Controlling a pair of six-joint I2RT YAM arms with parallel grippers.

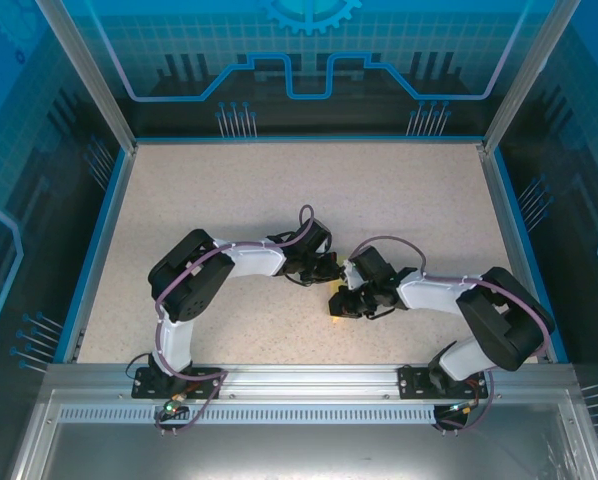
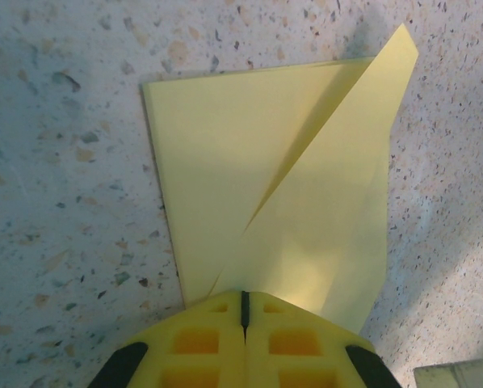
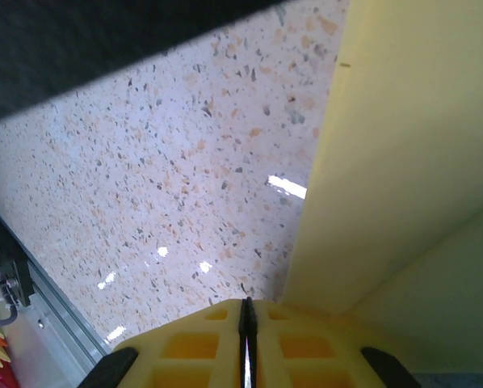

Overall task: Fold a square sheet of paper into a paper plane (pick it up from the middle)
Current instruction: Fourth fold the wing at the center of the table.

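On table, paper before left hand

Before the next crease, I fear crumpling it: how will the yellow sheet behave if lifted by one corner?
The sheet is probably floppy: it looks thin and lies flat on the table. Likely very light, so a push may slide it on that glossy top. The folded flap probably stiffens that side a little.

Paper: thin, matt, smooth, sharply creased. Speckled table looks like polished stone, glossy glints mid-frame. Left gripper seems matt plastic; bottom rail brushed metal.
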